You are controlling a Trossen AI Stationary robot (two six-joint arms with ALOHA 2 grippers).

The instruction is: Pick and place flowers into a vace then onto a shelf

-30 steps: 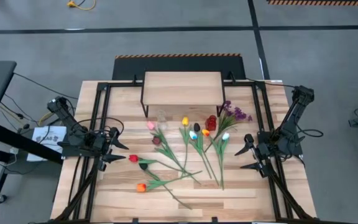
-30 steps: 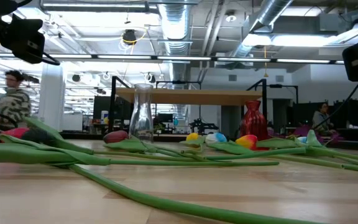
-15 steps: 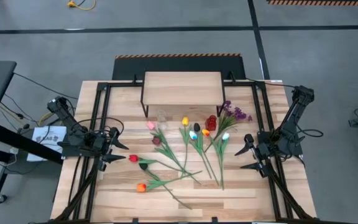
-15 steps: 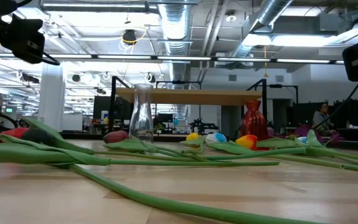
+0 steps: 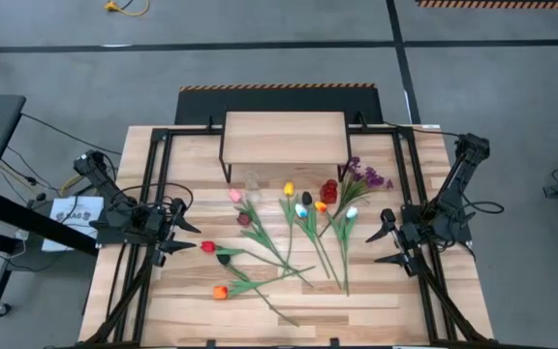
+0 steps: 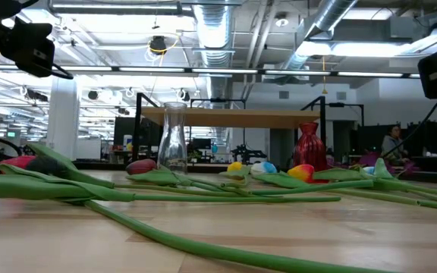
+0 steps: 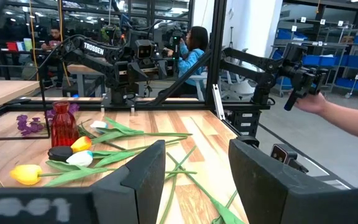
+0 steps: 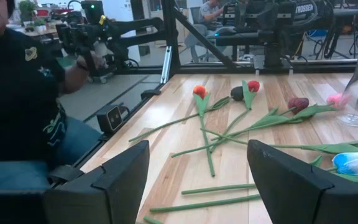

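The flowers (image 5: 294, 228) lie flat on the tabletop's middle, long green stems crossing; heads include red (image 5: 207, 247), orange (image 5: 220, 291), pink (image 5: 233, 195) and yellow (image 5: 289, 188), with purple sprigs (image 5: 366, 177) at the far right. A clear glass vase (image 5: 253, 181) and a red vase (image 5: 329, 190) stand upright before the shelf (image 5: 285, 136) at the table's far side. My left gripper (image 5: 195, 238) hovers open at the left edge, beside the red head. My right gripper (image 5: 381, 242) hovers open at the right edge. Nothing is between either pair of fingers (image 7: 145, 177) (image 8: 126, 177).
Black frame rails (image 5: 153, 194) run along both table sides. A seated person (image 8: 17, 93) holding a hand device is beside the table, and a hand (image 7: 328, 109) with another device shows beyond the near edge. Bare wood lies along the near edge (image 5: 356, 315).
Both arms have kept still and the flowers lie as before. In the low view, a person in the room behind the table has walked off past the picture's left side.
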